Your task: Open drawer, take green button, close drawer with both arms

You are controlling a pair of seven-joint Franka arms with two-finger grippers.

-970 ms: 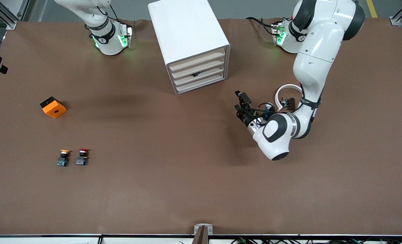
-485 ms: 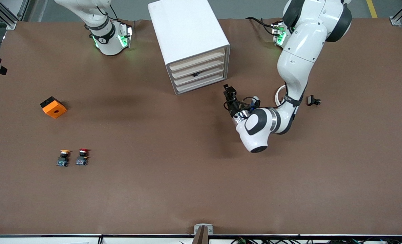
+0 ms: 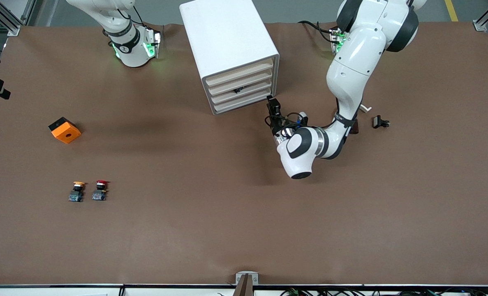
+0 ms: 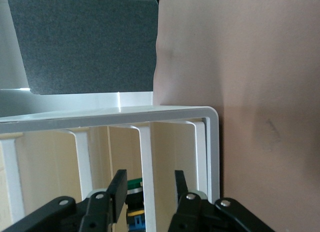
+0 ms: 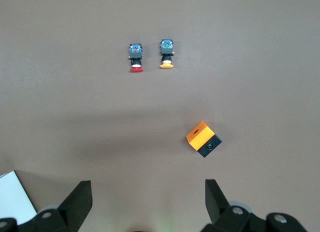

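Note:
The white cabinet (image 3: 227, 37) stands near the robots' bases. Its four cream drawers are all shut. The drawer (image 3: 248, 93) is third from the top and also shows in the left wrist view (image 4: 117, 157). The green-capped button (image 4: 134, 183) lies inside it, seen through the front gap, and is a dark speck in the front view (image 3: 238, 89). My left gripper (image 3: 271, 101) is part open and empty, low in front of the cabinet at its corner toward the left arm's end. In the left wrist view it (image 4: 149, 184) faces the drawer fronts. My right gripper (image 5: 148, 197) is open and empty, and the right arm is moving slowly.
A yellow-capped button (image 3: 78, 191) and a red-capped button (image 3: 100, 190) lie together toward the right arm's end, nearer the front camera. An orange block (image 3: 64, 130) lies farther from that camera than they do. A small black part (image 3: 380, 122) lies beside the left arm.
The left arm has swung toward the cabinet, bringing its part-open gripper from the table at its own end to the drawer fronts. The small black part came into view. The right arm has moved slightly.

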